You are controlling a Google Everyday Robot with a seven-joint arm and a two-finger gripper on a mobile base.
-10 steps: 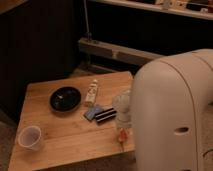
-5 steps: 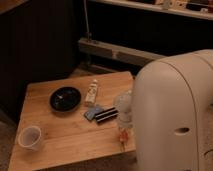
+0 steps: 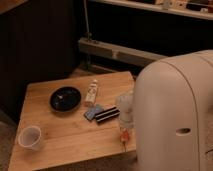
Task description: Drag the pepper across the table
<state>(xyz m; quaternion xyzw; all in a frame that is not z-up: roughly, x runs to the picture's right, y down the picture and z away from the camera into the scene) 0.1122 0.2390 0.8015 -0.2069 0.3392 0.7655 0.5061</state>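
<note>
We see the pepper [image 3: 124, 136] as a slim, tapered orange-red shape near the table's [image 3: 75, 135] right front edge, just beside the big white arm housing [image 3: 172, 117]. Directly above it sits the claw [image 3: 125, 112], a pale greyish form coming out from behind the housing and reaching down to the pepper, which it touches; the state of its grip does not show. Compared with half a second ago and a second ago, we find the pepper and the claw moved slightly to the right together, and the other things on the table unmoved. The table has a light wooden plank top with a smooth, matte look and straight edges. Just left of the claw lies a short black cylinder with white stripes [image 3: 107, 114], resting on its side, and touching its left end is a small flat bluish-grey block [image 3: 92, 112]. Behind those a slim cream-coloured tube [image 3: 92, 92] lies pointing away from us. To its left is a round, shallow black plate [image 3: 65, 98] with a dull sheen. Near the front left corner stands a translucent plastic cup [image 3: 29, 137], upright, with a round open rim.
</note>
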